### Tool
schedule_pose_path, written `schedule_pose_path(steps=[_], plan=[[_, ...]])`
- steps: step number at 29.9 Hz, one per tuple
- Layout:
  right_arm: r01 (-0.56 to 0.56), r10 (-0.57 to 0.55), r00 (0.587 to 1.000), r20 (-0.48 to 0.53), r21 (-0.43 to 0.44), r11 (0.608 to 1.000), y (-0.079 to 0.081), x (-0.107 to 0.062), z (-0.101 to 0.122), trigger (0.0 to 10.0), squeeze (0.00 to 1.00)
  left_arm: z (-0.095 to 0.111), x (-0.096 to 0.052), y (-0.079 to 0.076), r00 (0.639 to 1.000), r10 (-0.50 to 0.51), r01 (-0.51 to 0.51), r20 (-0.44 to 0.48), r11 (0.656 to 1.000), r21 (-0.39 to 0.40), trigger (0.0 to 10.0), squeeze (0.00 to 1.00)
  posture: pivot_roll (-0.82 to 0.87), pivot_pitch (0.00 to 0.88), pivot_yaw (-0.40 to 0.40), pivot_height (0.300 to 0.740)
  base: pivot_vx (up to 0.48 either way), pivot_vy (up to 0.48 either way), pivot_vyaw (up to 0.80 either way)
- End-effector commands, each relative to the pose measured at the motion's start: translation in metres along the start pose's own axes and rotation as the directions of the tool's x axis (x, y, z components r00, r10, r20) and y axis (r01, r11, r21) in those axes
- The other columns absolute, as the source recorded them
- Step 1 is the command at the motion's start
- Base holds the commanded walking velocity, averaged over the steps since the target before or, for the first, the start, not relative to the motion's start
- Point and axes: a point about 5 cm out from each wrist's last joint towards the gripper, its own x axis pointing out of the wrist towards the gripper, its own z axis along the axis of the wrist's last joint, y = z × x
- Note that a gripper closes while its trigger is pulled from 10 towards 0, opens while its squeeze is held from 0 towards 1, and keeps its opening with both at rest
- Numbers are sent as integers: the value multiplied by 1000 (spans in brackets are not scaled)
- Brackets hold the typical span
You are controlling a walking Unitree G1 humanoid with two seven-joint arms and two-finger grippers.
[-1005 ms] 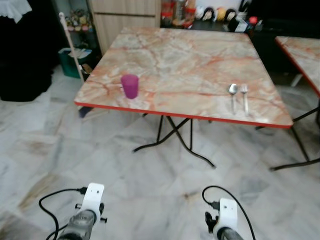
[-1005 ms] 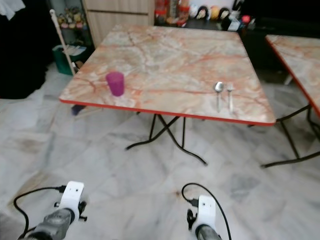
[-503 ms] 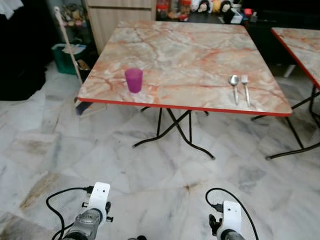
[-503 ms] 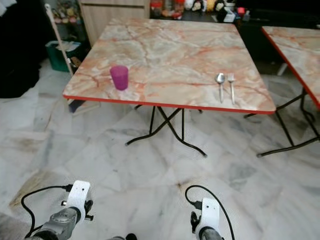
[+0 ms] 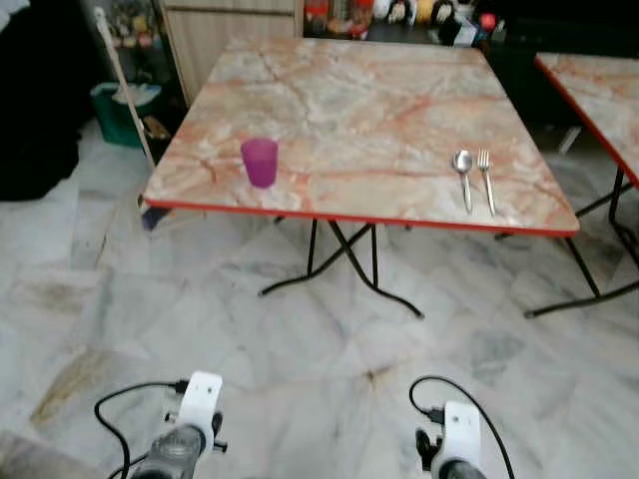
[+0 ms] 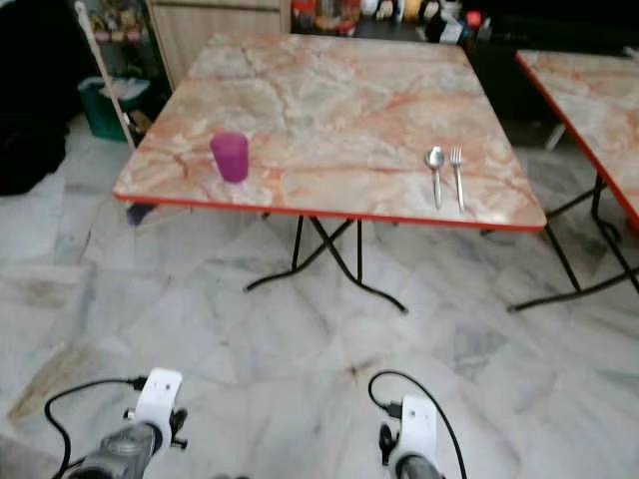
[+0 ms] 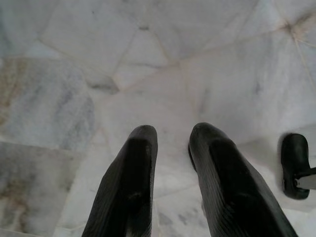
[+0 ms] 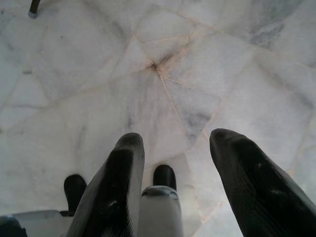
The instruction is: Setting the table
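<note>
1. Since half a second earlier, only the camera had shifted slightly; cup, spoon and fork lay as before.
2. Nearest, the left gripper (image 7: 170, 136) hung narrowly parted and the right gripper (image 8: 175, 140) wide apart, both empty, over open marble floor (image 5: 300, 349).
3. At 12 o'clock, the table (image 5: 349, 100) showed its red near edge.
4. A purple cup (image 5: 260, 162) stood at 11 o'clock, contents unclear; spoon (image 5: 463, 176) and fork (image 5: 485, 178) lay just beside each other at 1 o'clock.

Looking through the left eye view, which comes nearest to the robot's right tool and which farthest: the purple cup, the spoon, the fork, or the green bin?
From the right tool, hanging low over the floor:
1. Silver metal spoon and silver metal fork, side by side at the table's right front edge; too close to call.
2. Purple plastic cup, front left of the table.
3. Green bin, beyond the table's left side.
</note>
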Motion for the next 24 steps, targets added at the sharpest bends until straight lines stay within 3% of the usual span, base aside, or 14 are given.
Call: schedule_pose_path(steps=[1,20,24], plan=[[19,-19,1000,0,8,1000,-7,-1,-1,10000,0,-2,0,-5,1000,-14,14,-10,1000,13,10000,0,33,144,-18,740,412,0,0],[17,-17,1000,19,-8,1000,-7,0,3,10000,0,-5,0,-6,999,-22,22,-23,1000,18,10000,0,29,113,-19,740,413,0,0],[8,-8,1000,23,-26,1000,-9,-2,-1,10000,0,-8,-1,-7,999,-31,32,-31,999,42,10000,0,28,106,-19,740,184,0,0]])
